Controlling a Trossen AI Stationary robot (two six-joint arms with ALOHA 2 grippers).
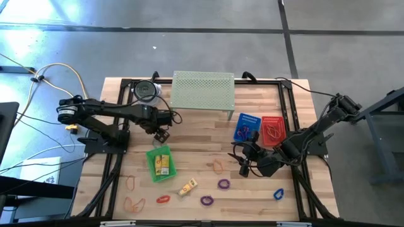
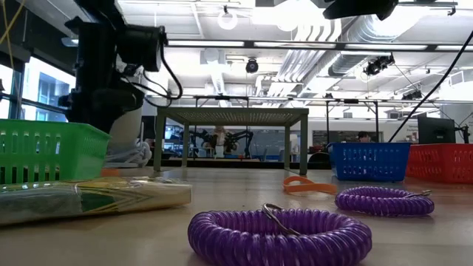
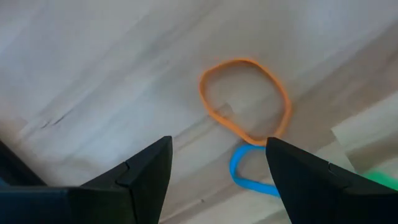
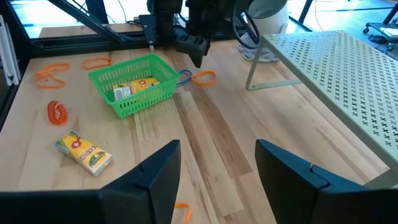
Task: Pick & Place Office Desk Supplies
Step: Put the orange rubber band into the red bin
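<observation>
My left gripper (image 1: 161, 134) points down, open, just above an orange loop (image 3: 244, 99) and a blue loop (image 3: 247, 172) lying on the wood beside the green basket (image 1: 159, 162). The basket holds yellow packets (image 4: 132, 87). Another yellow packet (image 1: 187, 187) lies flat on the table. Purple loops (image 1: 223, 184) (image 1: 206, 200), a red loop (image 1: 163, 198), a blue loop (image 1: 278, 193) and orange loops (image 1: 130, 183) (image 1: 218, 166) lie scattered near the front. My right gripper (image 1: 245, 161) hovers open near the blue basket (image 1: 247, 126), touching nothing.
The pale-green perforated shelf (image 1: 203, 91) stands on legs at the far edge, with a round white container (image 1: 146, 91) to its left. A red basket (image 1: 273, 129) sits beside the blue one. Black rails (image 1: 107, 170) run along the table's sides.
</observation>
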